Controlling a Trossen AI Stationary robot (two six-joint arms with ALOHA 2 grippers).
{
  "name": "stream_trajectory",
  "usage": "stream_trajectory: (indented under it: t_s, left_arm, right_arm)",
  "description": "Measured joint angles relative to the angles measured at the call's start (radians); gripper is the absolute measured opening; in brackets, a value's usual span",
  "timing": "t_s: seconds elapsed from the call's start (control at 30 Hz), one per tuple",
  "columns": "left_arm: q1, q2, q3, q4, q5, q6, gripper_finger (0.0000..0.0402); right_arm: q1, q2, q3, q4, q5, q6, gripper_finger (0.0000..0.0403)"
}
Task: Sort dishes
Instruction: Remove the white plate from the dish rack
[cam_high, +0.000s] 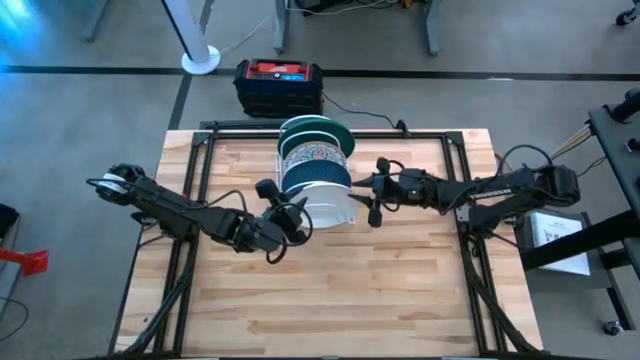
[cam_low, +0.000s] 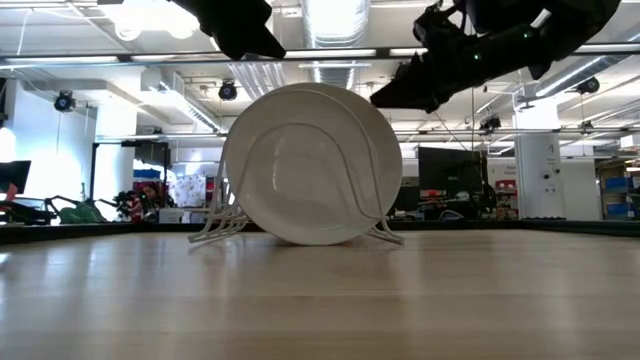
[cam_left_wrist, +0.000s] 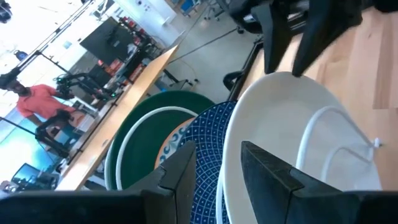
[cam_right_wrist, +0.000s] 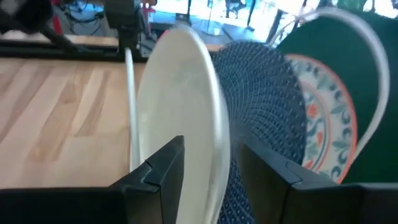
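Four dishes stand on edge in a white wire rack (cam_low: 215, 232) at the table's far middle. From far to near they are green (cam_high: 320, 128), floral (cam_high: 312, 152), blue (cam_high: 315, 178) and plain white (cam_high: 328, 208). My left gripper (cam_left_wrist: 217, 165) is open at the white dish's left upper rim, with that rim and the blue dish's edge showing between its fingers. My right gripper (cam_right_wrist: 211, 165) is open at the right upper rim, one finger on each side of the white dish (cam_right_wrist: 180, 93). In the low view, both grippers reach in from above the white dish (cam_low: 310, 165). My left gripper is just above the white dish's rim (cam_left_wrist: 227, 180), coming level from the table's left. My right gripper straddles the rim (cam_right_wrist: 214, 143) from the table's right, its fingers across the edge; whether it touches, I cannot tell. The dish stands upright in the rack.
A black and red box (cam_high: 278, 85) sits just past the table's far edge. Black frame rails (cam_high: 190, 160) run along the left and right sides. Bare wood (cam_high: 330, 300) lies on the near half. A person in red (cam_left_wrist: 37, 102) is far off in the room.
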Motion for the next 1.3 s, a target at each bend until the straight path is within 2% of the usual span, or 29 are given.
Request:
stream_trajectory:
  t_s: [0.17,0.87,1.0,1.3]
  left_arm:
    - [0.000,-0.001,0.000,-0.003,-0.005,-0.004,0.0116]
    - [0.000,-0.001,0.000,-0.007,-0.007,-0.030,0.0116]
    - [0.000,-0.001,0.000,-0.007,-0.005,-0.030,0.0116]
    - [0.000,-0.001,0.000,-0.007,0.011,-0.040,0.0116]
  right_arm:
    - [0.000,0.047,0.000,0.043,0.000,0.016,0.0141]
    - [-0.003,0.145,0.000,0.071,-0.042,0.041,0.0101]
    - [-0.005,0.144,0.000,0.072,-0.053,0.072,0.0118]
    - [-0.014,0.169,0.001,0.069,-0.097,0.138,0.0201]
